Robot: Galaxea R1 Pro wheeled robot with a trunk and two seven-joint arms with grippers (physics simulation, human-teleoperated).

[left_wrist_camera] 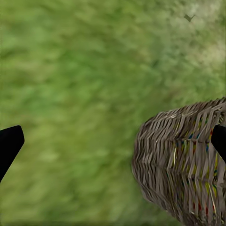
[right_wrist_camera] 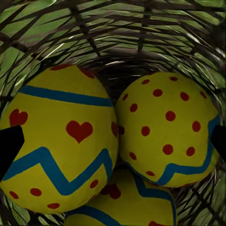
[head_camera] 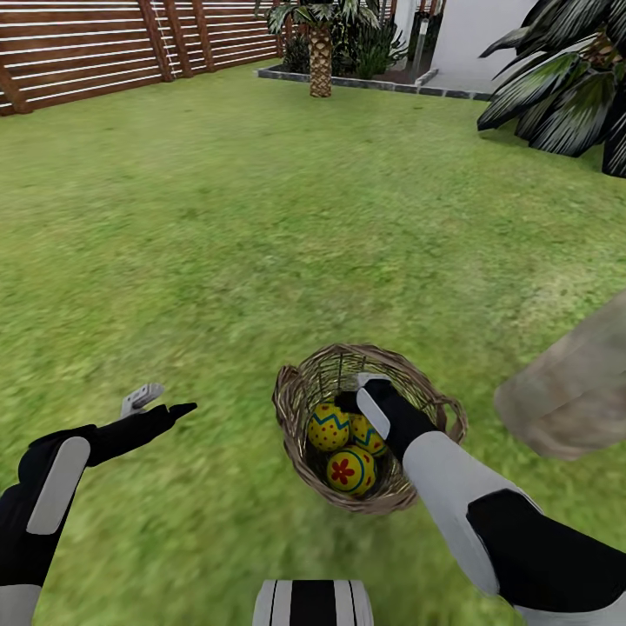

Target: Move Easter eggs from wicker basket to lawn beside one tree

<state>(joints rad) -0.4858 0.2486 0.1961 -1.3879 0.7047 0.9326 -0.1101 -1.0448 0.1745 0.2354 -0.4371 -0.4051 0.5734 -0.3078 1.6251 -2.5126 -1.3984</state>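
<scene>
The wicker basket [head_camera: 432, 407] stands on the lawn [head_camera: 261, 243] just in front of me, holding three yellow Easter eggs: a heart and zigzag one [head_camera: 328, 427], a red-dotted one [head_camera: 371, 437] and a red-flower one [head_camera: 350, 470]. My right gripper [head_camera: 356, 393] reaches down inside the basket, open, just above the eggs. Seen from the right wrist, the heart egg [right_wrist_camera: 61, 141], the dotted egg [right_wrist_camera: 167, 125] and the third egg [right_wrist_camera: 122, 202] lie between the spread fingertips [right_wrist_camera: 9, 146] of my right gripper [right_wrist_camera: 114, 143]. My left gripper [head_camera: 163, 402] hovers open over grass, left of the basket [left_wrist_camera: 183, 165].
A thick grey-brown tree trunk [head_camera: 574, 391] stands close to the basket's right. A scaly palm [head_camera: 320, 52] and a stone-edged bed lie far back, a dark palm [head_camera: 565, 87] at the back right, and a slatted wooden fence [head_camera: 87, 43] at the back left.
</scene>
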